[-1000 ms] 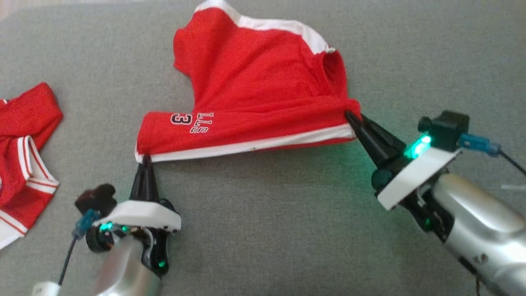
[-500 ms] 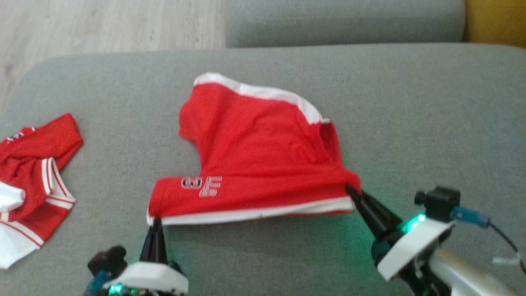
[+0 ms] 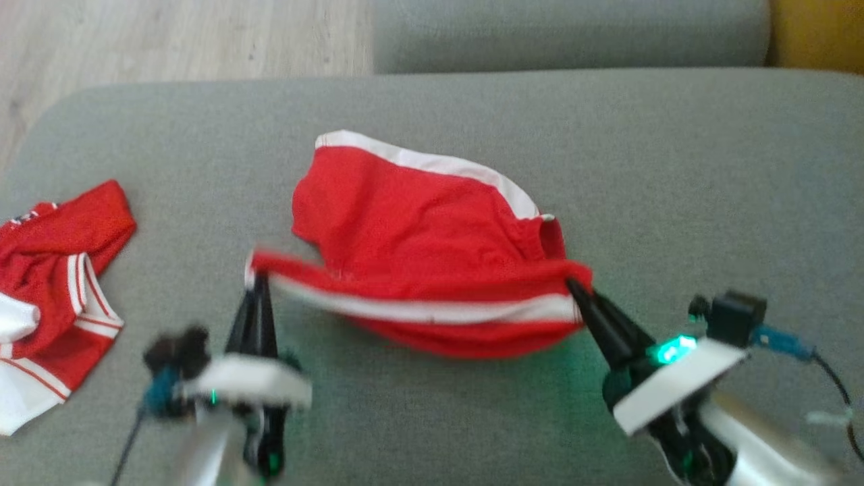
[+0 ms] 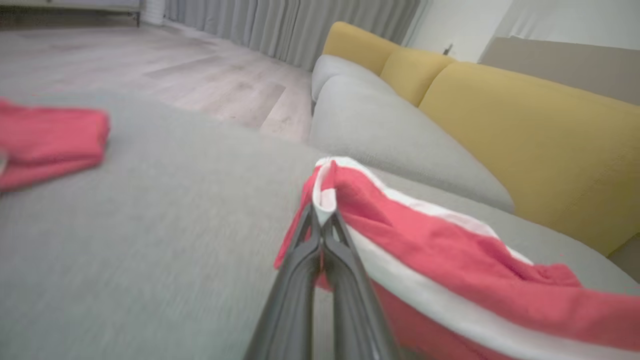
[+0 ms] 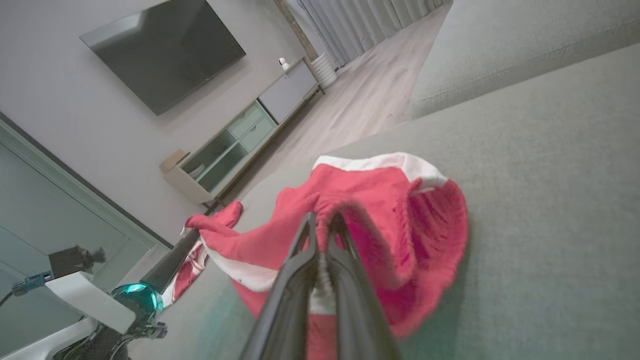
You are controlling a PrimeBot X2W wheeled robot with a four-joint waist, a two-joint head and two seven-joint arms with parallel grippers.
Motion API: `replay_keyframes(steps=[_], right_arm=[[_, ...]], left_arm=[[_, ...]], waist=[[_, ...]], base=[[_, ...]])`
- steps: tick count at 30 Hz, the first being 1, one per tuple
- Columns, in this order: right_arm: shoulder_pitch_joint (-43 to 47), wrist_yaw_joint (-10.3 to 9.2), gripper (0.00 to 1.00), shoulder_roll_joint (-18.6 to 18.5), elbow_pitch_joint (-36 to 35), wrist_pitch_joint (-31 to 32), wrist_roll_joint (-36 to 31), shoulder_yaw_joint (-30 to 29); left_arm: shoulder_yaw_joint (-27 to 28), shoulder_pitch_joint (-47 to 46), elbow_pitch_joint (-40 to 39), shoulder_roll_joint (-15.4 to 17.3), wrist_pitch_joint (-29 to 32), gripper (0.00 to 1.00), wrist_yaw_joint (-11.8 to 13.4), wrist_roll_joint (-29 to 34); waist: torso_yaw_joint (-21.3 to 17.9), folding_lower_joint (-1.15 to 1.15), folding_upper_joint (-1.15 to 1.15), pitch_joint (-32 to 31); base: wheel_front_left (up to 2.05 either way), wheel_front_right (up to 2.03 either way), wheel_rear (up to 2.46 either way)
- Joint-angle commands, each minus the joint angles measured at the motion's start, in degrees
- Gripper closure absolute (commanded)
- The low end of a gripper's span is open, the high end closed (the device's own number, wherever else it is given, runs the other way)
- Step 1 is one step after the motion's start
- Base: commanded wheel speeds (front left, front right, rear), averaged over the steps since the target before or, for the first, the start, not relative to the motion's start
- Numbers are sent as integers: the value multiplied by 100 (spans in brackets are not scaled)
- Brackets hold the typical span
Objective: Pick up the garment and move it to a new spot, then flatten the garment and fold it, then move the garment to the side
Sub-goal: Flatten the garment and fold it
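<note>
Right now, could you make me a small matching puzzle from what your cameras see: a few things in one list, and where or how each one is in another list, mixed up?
Things
1. left gripper
2. red garment
3. second garment
4. yellow sofa back

Places or states
A. lying crumpled at the left end of the grey seat
B. at the back, beyond the seat
C. shut on a white-banded corner
D. near edge raised and stretched, far part resting on the seat

Pairs: 1-C, 2-D, 3-A, 4-B
</note>
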Motion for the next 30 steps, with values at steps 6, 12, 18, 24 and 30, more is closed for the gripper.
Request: replay_keyframes(steps=[6, 12, 18, 24, 30], right_arm=[[-1041, -4, 100, 118, -73, -37, 334, -12], [-1717, -4, 100, 350, 196, -37, 538, 136], [-2036, -4, 100, 618, 553, -37, 572, 98], [-2119, -4, 100, 799, 759, -37, 471, -88], [-2074, -4, 100, 972, 953, -37, 262, -262]], left_arm=[[38, -2064, 630, 436, 526, 100, -84, 105], [-17, -3203, 1459, 718, 1176, 100, -40, 163], [-153, -3783, 2163, 834, 1383, 100, 7, 291], [-259, -4127, 2519, 772, 1351, 100, -25, 306], [-375, -4325, 2853, 621, 1183, 99, -57, 290]], waist=[[-89, 0, 0, 650], [-257, 0, 0, 1095], [-374, 0, 0, 1373], [-412, 0, 0, 1502], [-448, 0, 0, 1544]], base=[[0, 0, 0], [0, 0, 0], [0, 0, 0], [0, 0, 0], [0, 0, 0]])
